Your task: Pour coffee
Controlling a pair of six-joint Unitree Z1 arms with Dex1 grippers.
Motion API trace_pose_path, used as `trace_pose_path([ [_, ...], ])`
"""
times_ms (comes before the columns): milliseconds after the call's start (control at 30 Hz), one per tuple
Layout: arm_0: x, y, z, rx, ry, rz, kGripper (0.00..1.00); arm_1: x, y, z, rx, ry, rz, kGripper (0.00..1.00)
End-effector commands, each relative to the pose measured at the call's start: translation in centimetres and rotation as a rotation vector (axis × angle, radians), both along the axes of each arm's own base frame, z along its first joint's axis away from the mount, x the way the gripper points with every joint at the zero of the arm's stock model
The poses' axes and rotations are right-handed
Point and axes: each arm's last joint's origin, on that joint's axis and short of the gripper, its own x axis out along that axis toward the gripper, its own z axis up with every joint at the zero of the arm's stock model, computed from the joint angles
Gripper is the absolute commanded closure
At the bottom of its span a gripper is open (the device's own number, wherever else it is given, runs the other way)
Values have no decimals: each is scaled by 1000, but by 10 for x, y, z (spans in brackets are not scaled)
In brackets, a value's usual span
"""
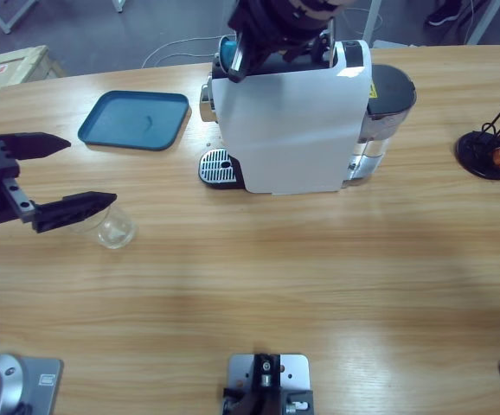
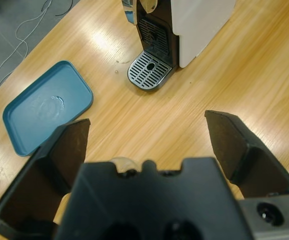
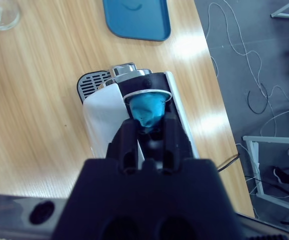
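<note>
Two grippers are in my views. My left gripper (image 1: 81, 173) has its jaws spread wide with nothing between them; a clear glass tumbler (image 1: 114, 229) stands on the wooden table (image 1: 319, 285) just beside its lower jaw, outside the gap, and I see only its rim under the gripper body in the left wrist view. Ahead of those jaws sit the teal tray (image 2: 47, 107) and the drip grate (image 2: 149, 70) of the white coffee machine (image 1: 289, 130). My right gripper (image 3: 147, 127) hangs over the machine's top, jaws closed on a blue capsule (image 3: 147, 110). I can make out no coffee in the tumbler.
</note>
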Motion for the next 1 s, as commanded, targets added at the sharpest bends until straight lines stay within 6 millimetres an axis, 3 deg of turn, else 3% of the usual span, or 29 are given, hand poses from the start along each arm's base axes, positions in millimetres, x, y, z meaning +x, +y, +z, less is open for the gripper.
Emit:
trace_pose_path([
  [33,-3,6,-6,-3,12,16,9,17,4,-32,-79,15,-40,1000],
  [267,-5,7,-7,-6,15,19,9,18,3,-37,-76,51,-31,982],
  [300,-5,7,-7,-6,15,19,9,17,3,-37,-70,57,-22,782],
  [333,-4,7,-7,-6,15,20,9,17,3,-35,-60,63,-12,689],
  [467,-4,7,-9,0,16,23,9,13,4,-33,-45,90,18,678],
  [600,-5,8,-9,0,16,23,9,13,2,-27,-40,65,-10,217],
  [700,-5,8,-10,-1,17,22,9,11,1,-16,-29,26,-36,96],
  [767,-5,8,-9,-1,17,22,9,5,1,-5,-16,-3,-37,108],
  [800,-5,8,-9,-2,16,22,9,-1,1,4,-2,-19,-33,207],
  [867,-5,8,-9,-3,15,22,9,-16,-1,19,54,-7,-43,625],
  [900,-5,8,-8,-6,12,23,9,-25,-2,27,75,-6,-55,899],
  [933,-5,8,-8,-8,10,23,9,-33,-5,34,91,-9,-79,1000],
  [1000,-5,9,-6,-13,5,24,9,-50,-11,45,169,28,-108,1000],
])
